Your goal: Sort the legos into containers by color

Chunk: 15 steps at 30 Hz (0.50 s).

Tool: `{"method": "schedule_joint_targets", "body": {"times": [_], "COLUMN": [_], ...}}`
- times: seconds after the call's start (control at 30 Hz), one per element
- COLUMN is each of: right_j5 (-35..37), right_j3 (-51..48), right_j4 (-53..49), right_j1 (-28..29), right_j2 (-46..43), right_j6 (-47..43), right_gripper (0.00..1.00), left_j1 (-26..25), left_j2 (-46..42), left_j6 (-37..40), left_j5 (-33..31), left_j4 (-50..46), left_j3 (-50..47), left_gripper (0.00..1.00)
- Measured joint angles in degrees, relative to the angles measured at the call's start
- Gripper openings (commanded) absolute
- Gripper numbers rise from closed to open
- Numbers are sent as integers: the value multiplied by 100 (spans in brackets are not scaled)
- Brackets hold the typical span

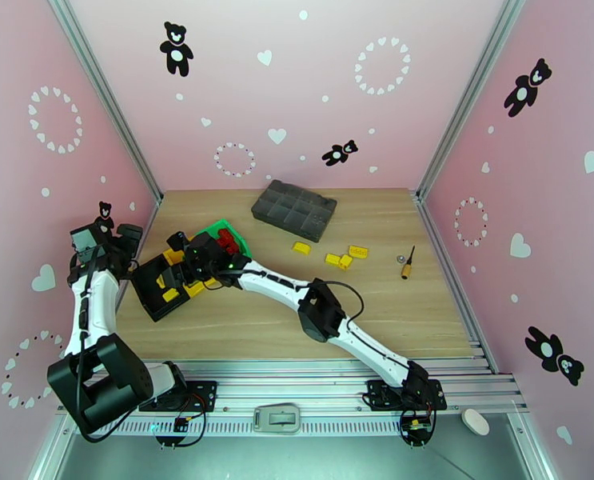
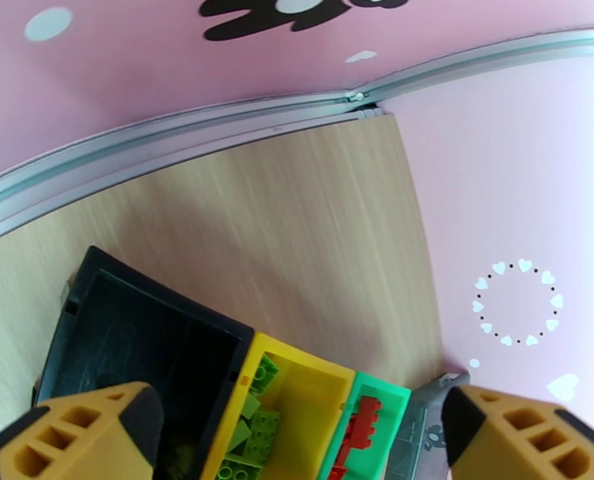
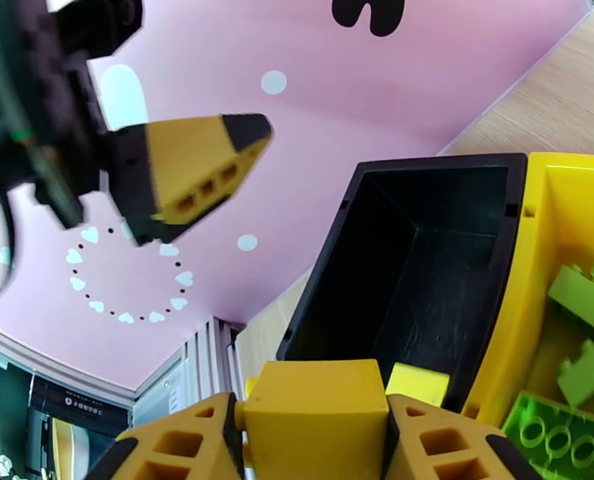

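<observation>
Right gripper (image 3: 311,419) is clamped on a small yellow studded plastic brick (image 3: 308,390). It's pinched square between both orange fingertips at the bottom centre of the right wrist view, no gap on either side. The brick sits right at the lower rim of the black open-top plastic bin (image 3: 424,258). A second yellow brick (image 3: 416,384) peeks out just beside it. Touching the black bin, on the right of the frame, is the yellow plastic bin (image 3: 528,258) with light green bricks (image 3: 584,302) in it.

Left gripper (image 2: 300,418) is spread wide open, one finger in each bottom corner of the left wrist view, holding nothing. Below it the three bins run in a row along the bottom edge: black, yellow, then the green plastic bin (image 2: 380,394) with red bricks (image 2: 360,430) inside.

From the top camera, the right gripper is over the bins at centre left of the wooden table (image 1: 241,330), the left one off to their left. A few loose yellow bricks (image 1: 358,251) lie right of centre. A flat dark grey compartment tray (image 1: 294,210) sits just above them in the frame, and a small screwdriver (image 1: 408,266) lies further right.
</observation>
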Motion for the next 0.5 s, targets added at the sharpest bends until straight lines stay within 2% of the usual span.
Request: {"method": "schedule_joint_targets", "body": {"times": [0.17,0.5], "right_j5": [68,20], "right_j3": [94,214], "right_j4": [195,76], "right_j1": [48,138], "right_j2": [188,175], "right_j6": [17,-374], "right_gripper": [77,78], "left_j1": [37,81], "left_j2": [-2,-229], "left_j6": [15,76], "left_j5": [105,356], "left_j4": [-114,-291], "left_j3": [11,24], "left_gripper": [98,98]}}
